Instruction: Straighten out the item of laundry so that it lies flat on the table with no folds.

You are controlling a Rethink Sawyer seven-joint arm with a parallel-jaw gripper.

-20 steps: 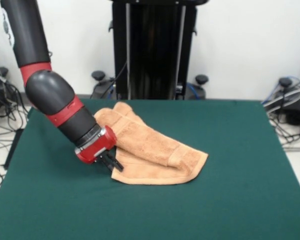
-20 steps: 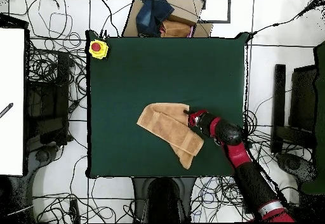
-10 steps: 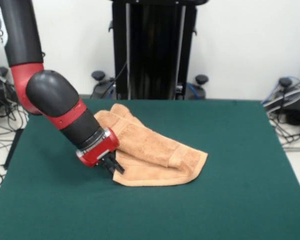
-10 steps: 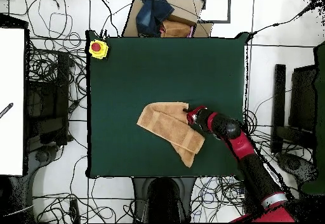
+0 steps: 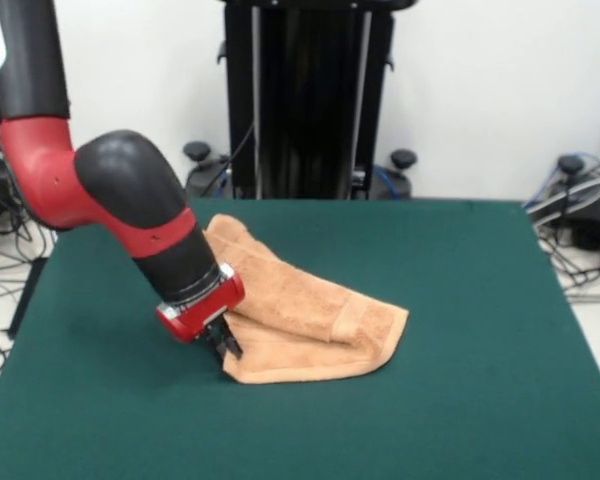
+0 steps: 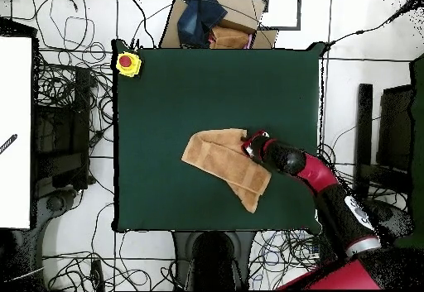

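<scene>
Gripper [image 5: 227, 349]: short black fingers below a red wrist collar, tips down at the near corner of the towel [image 5: 300, 315], touching or just beside its edge. The fingers are closed, not spread; whether they are pressed together or pinching cloth cannot be told from either view. In the overhead view the gripper [image 6: 246, 142] sits at the towel's corner on the picture's right.

Arm [image 5: 140, 215]: black forearm with red bands, slanting down into the front view from the upper left to the gripper; red elbow segment and black upper link above it at the left edge.

Towel: light orange-tan terry, lying near the middle of the table [image 5: 460, 380], folded over on itself. In the front view one layer overlaps another, with a raised fold ridge running diagonally from the far left end towards the near right; a woven band crosses the upper layer near the right end. The lower layer shows along the near edge as a flat strip. In the overhead view the towel [image 6: 224, 160] forms a slanted, uneven shape, wide at the upper left and narrowing to a point at the lower right.

Table: dark green top, much wider than the towel, bare around it.

Yellow box with red button [image 6: 127, 62]: at one table corner in the overhead view, well apart from the towel.
</scene>
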